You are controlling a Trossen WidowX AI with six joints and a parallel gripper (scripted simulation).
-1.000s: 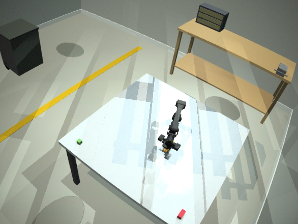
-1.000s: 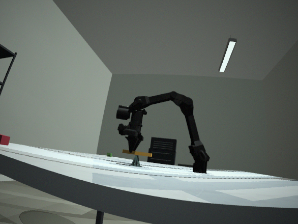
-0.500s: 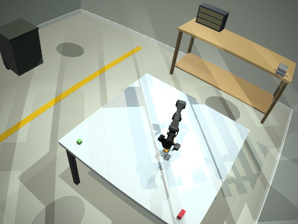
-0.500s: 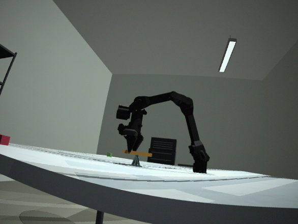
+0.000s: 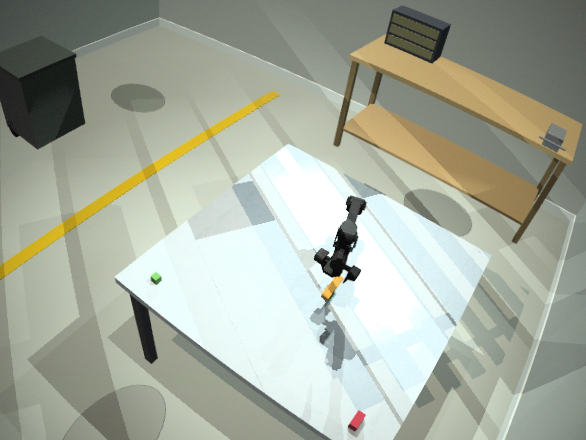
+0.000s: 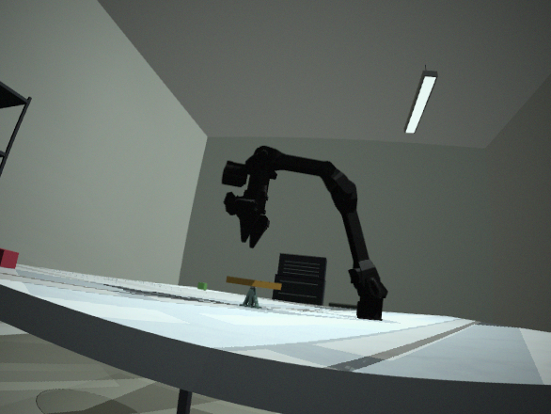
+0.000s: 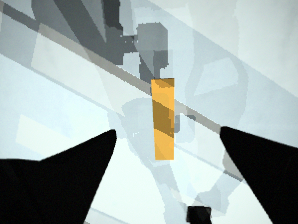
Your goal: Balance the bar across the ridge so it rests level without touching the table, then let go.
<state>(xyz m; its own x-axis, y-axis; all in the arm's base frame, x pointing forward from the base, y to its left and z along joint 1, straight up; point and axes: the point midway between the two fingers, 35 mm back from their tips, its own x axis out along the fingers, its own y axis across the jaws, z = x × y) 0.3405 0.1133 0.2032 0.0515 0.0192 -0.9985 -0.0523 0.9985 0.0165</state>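
An orange bar (image 5: 331, 289) (image 6: 254, 283) (image 7: 164, 117) lies across the top of the dark green ridge (image 6: 251, 299). In the exterior view both bar ends are off the table (image 5: 240, 300), and the bar runs about parallel to the tabletop, so it looks level. My gripper (image 5: 337, 277) (image 6: 248, 244) (image 7: 166, 132) is open and empty, pointing down well above the bar. In the wrist view the fingertips stand wide apart, one on each side of the bar, without touching it. The ridge is hidden under the bar in the wrist view.
A green cube (image 5: 156, 278) (image 6: 202, 286) sits near the table's left corner in the top view. A red block (image 5: 356, 421) (image 6: 8, 259) lies near the front edge. Both are far from the bar. A wooden workbench (image 5: 465, 95) and a dark cabinet (image 5: 55, 95) stand off the table.
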